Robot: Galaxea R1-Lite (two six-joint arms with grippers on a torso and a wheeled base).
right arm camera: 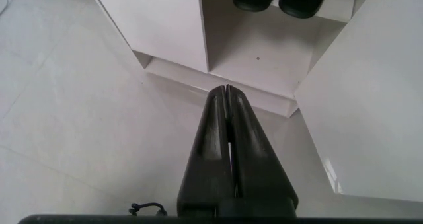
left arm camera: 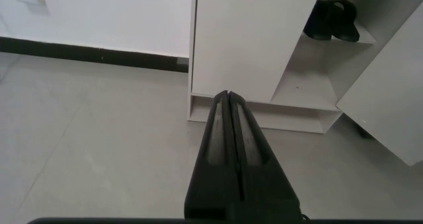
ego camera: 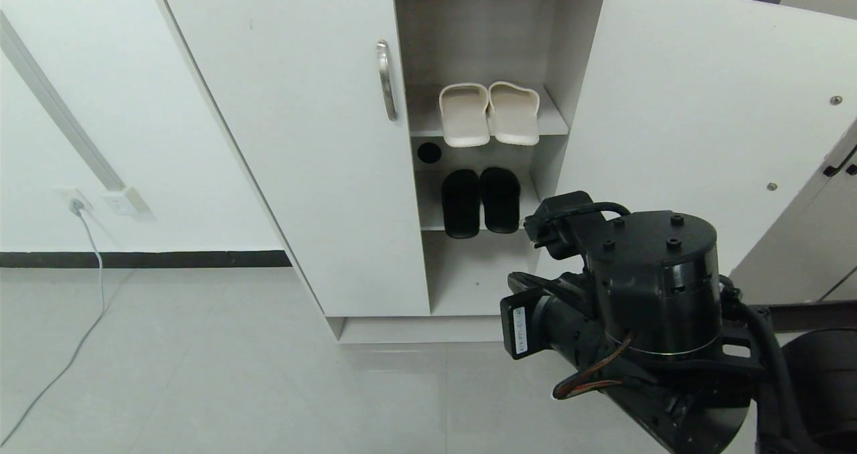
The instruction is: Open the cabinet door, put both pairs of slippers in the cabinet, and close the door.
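The white cabinet point(ego camera: 469, 273) stands with its left door point(ego camera: 301, 146) closed and its right door point(ego camera: 703, 106) swung wide open. A beige pair of slippers point(ego camera: 489, 114) rests on the upper shelf. A black pair of slippers point(ego camera: 481, 199) lies on the shelf below, toes pointing in. My right arm point(ego camera: 643, 293) is low in front of the open door. My right gripper point(right arm camera: 228, 88) is shut and holds nothing, over the floor before the bottom compartment. My left gripper point(left arm camera: 228, 95) is shut too, above the floor in front of the cabinet's base, with the black slippers point(left arm camera: 334, 20) farther off.
A metal handle point(ego camera: 385, 79) runs down the closed door's edge. A wall outlet point(ego camera: 77, 206) with a white cable point(ego camera: 94, 286) trailing onto the tiled floor is at the left. The open door point(right arm camera: 370, 118) juts out close beside my right arm.
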